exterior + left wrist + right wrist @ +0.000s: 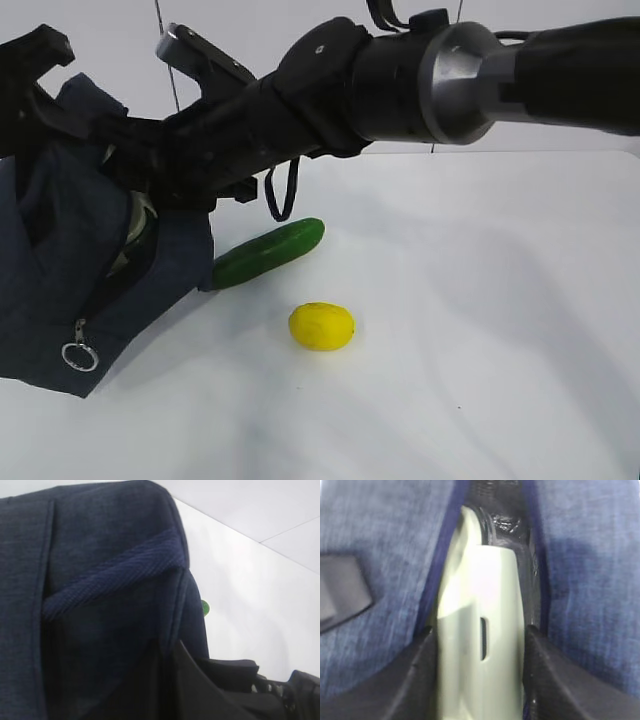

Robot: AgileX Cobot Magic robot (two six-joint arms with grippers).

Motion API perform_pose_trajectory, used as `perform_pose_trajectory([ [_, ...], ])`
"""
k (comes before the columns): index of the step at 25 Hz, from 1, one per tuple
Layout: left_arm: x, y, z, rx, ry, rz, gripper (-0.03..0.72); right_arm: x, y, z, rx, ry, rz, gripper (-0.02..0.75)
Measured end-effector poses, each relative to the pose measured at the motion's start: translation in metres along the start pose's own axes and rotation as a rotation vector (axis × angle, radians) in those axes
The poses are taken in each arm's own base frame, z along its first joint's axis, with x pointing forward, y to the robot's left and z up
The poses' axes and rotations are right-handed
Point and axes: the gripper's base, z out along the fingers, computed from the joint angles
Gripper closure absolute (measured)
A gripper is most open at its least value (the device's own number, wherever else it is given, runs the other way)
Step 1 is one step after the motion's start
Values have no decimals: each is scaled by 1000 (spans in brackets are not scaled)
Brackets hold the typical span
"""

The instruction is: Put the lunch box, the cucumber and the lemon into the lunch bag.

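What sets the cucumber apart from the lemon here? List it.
1. Shape: the cucumber is long and slender; the lemon is a short oval.
2. Colour: the cucumber is dark glossy green; the lemon is bright yellow.
3. Position: the cucumber's lower end lies against the lunch bag; the lemon sits apart from the bag, nearer the camera.
Shared: both lie on the white table, outside the bag, with no end effector on them.

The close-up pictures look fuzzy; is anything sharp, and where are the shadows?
Exterior view: sharp small yellow oval lemon and long dark green cucumber, with soft shadows. Right wrist view: the pale green lunch box lid is blurred and overexposed. Left wrist view: dim navy fabric bag.
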Motion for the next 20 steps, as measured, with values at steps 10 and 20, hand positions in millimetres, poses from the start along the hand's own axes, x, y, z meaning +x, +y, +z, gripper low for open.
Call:
perform_pose_trajectory([
  [10, -1, 0, 0, 1, -6, 0, 694, 1, 1, 1, -21, 10, -55, 339],
  [20, -1, 0, 0, 4, -9, -3, 694, 2, 2, 1, -30, 12, -87, 310],
])
